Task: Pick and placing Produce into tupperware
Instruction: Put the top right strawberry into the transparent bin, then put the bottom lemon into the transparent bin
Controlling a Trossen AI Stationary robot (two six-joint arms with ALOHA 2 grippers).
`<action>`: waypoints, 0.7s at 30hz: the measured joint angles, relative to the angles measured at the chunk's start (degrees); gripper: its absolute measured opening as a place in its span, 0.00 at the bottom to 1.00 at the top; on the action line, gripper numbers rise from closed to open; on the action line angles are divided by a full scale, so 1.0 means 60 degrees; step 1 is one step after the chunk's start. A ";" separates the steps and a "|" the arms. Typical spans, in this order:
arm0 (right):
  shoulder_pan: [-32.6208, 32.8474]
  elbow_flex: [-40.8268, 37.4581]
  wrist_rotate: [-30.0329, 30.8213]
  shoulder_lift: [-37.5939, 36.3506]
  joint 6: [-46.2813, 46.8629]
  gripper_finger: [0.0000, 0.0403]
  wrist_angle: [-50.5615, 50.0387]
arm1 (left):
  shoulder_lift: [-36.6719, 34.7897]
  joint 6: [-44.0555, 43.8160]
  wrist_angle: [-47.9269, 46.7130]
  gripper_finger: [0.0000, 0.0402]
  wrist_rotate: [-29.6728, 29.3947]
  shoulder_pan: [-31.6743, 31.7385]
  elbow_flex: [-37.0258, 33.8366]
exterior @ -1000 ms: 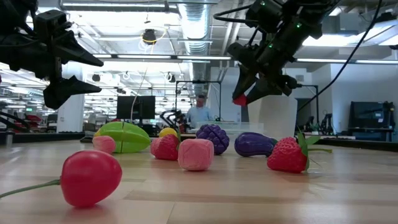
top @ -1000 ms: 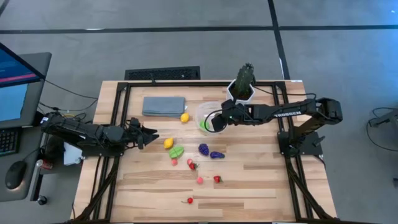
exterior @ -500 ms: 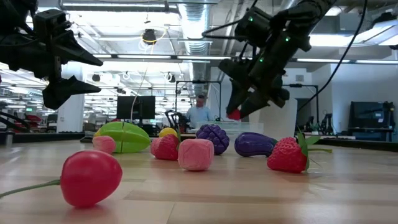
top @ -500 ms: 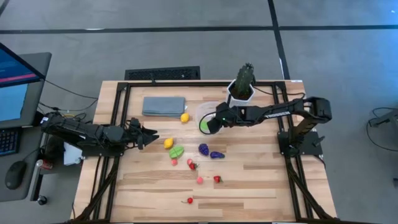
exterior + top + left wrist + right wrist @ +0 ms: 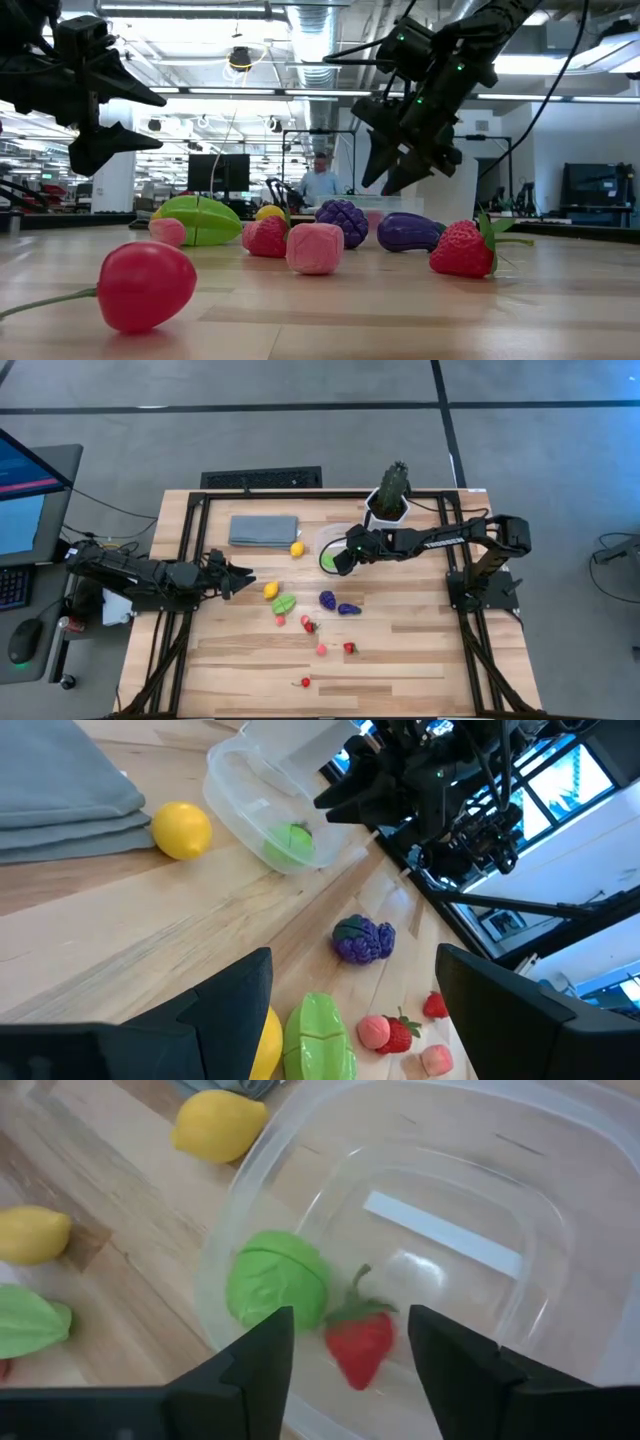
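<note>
**Strawberry released into tupperware; right tool clear to withdraw**

Since the earlier frame, the right tool (image 5: 343, 559) has shifted a little toward the bench centre over the tupperware (image 5: 331, 546) and parted its jaws; the red piece formerly between its tips in the low view is gone from them. The right wrist view shows a red strawberry (image 5: 358, 1342) inside the tupperware beside a round green piece (image 5: 277, 1291), with nothing between the right tool's fingers. That tool is released and empty. The left tool (image 5: 238, 575) hovers with jaws spread, empty, at the bench's left side.

**Step in hand.** Judged from the frames, the placing of one item is just complete. Remaining produce lies on the bench: a lemon (image 5: 296, 548) just beside the tupperware, a yellow piece (image 5: 271, 590), a green leaf-shaped piece (image 5: 284, 603), purple grapes (image 5: 327, 599), an eggplant (image 5: 349, 609), and several small red and pink pieces nearer the front.

**Next move.** Lift the right tool clear of the tupperware rim, then travel to the next piece; the grapes and eggplant are nearest.

**Clearances.** The potted cactus (image 5: 391, 493) stands close behind the tupperware, beside the right arm. The folded cloth (image 5: 264, 529) lies near the lemon. Open bench lies toward the front right.
</note>
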 joint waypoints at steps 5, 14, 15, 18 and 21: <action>0.0000 0.0000 0.0003 -0.0010 -0.0095 0.61 0.0072 | 0.0000 0.0007 -0.0011 0.68 0.0000 0.0002 0.0000; 0.0798 0.0000 0.0052 -0.0932 -0.1473 0.62 0.0233 | 0.0000 -0.0120 0.0095 0.68 0.0546 -0.0001 -0.0014; 0.0995 0.0000 0.0111 -0.1075 -0.1726 0.62 0.0230 | 0.0000 -0.0114 0.0095 0.68 0.0537 -0.0001 -0.0015; 0.1607 0.0000 0.0520 -0.1472 -0.2260 0.62 0.0081 | 0.0000 0.0222 0.0103 0.68 0.0489 -0.0001 -0.0015; 0.2256 0.0000 0.0943 -0.1788 -0.2540 0.62 -0.0393 | 0.0000 0.0363 0.0123 0.68 0.0335 -0.0001 -0.0015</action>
